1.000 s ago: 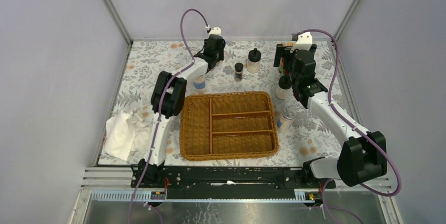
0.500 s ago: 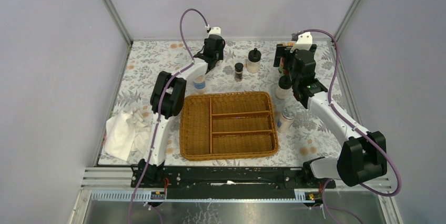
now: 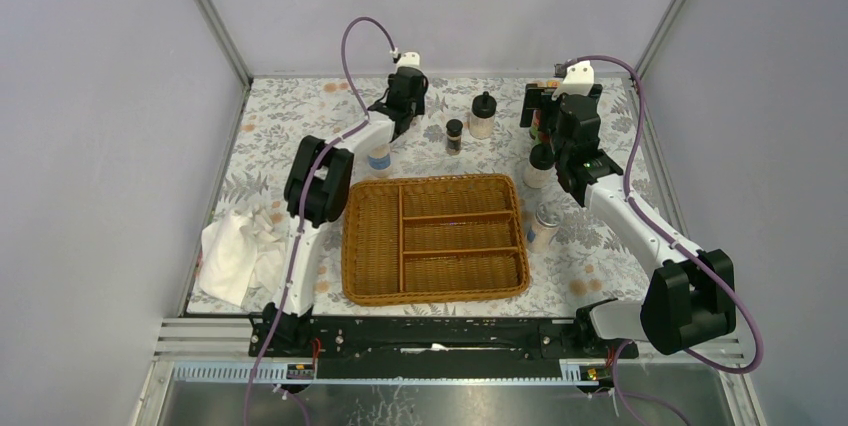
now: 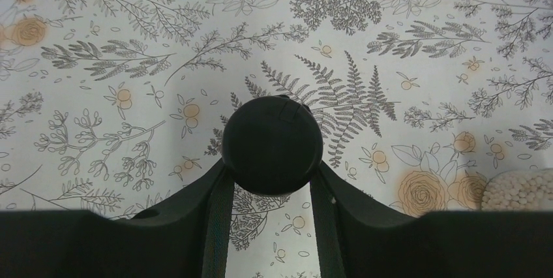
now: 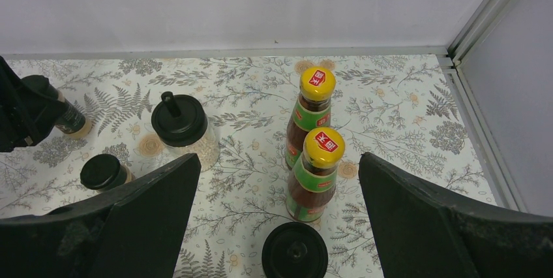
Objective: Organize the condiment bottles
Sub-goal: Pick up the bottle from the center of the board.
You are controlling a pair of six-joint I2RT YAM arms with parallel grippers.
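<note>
Left wrist: left gripper [image 4: 271, 172] clamped around the black-capped jar [image 4: 272, 142] near the table's [image 4: 91, 43] far edge; right gripper [image 5: 279, 160] gapes wide

We see the bench cloth [image 4: 417, 43] white, printed with grey ferns and orange blossoms. The basket [image 3: 436, 238] is tan wicker. Behind the basket, two bottles [image 5: 312, 173]: yellow caps with red marks, green-red labels. The black-capped jar [image 4: 272, 144] top is plain black. The cream jar [image 5: 179, 124] has a black lid. The rag [image 3: 238, 251] left of the basket is white; cables [image 3: 352, 41] purple.
</note>
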